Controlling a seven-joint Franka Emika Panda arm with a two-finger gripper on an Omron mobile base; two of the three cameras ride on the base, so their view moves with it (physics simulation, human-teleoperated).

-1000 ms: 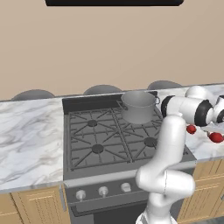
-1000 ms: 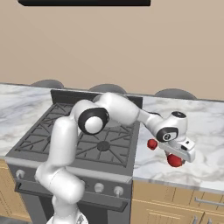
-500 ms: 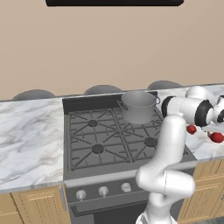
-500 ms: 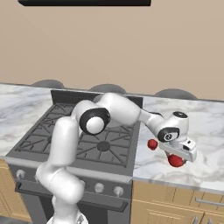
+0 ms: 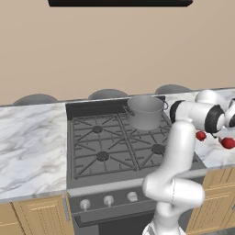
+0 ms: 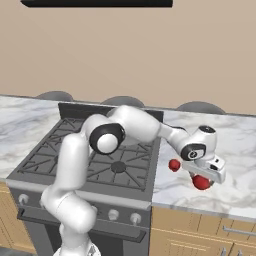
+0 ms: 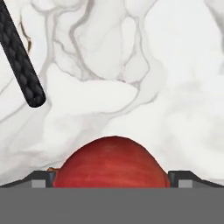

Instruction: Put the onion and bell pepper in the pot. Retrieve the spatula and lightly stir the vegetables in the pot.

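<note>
My gripper (image 7: 111, 177) is spread wide, its two dark finger tips (image 7: 41, 177) standing at the far edges of the hand view with a red rounded vegetable, the bell pepper (image 7: 111, 164), sitting between them. The pads meet its sides, so it is gripped. In the right base view my gripper (image 6: 204, 176) hangs low over the marble counter (image 6: 235, 150), with the bell pepper (image 6: 201, 182) held between its fingers.

At ten o'clock from the bell pepper in the hand view, a black woven-textured rod (image 7: 19, 61) comes in from the upper left edge and ends in a rounded tip on the white marble. I cannot say what it belongs to.

In the right base view a second, smaller red thing (image 6: 174, 165) lies on the counter at nine o'clock from my gripper, near but apart from the pepper. The left base view shows the same pair: the smaller red thing (image 5: 201, 136) at ten o'clock from the bell pepper (image 5: 228, 142), both on the counter to the right of the stove (image 5: 101, 147).

The pot (image 5: 145, 111) stands upright on the stove's back right burner, at about ten o'clock from my wrist in the left base view, well apart from both red things.
</note>
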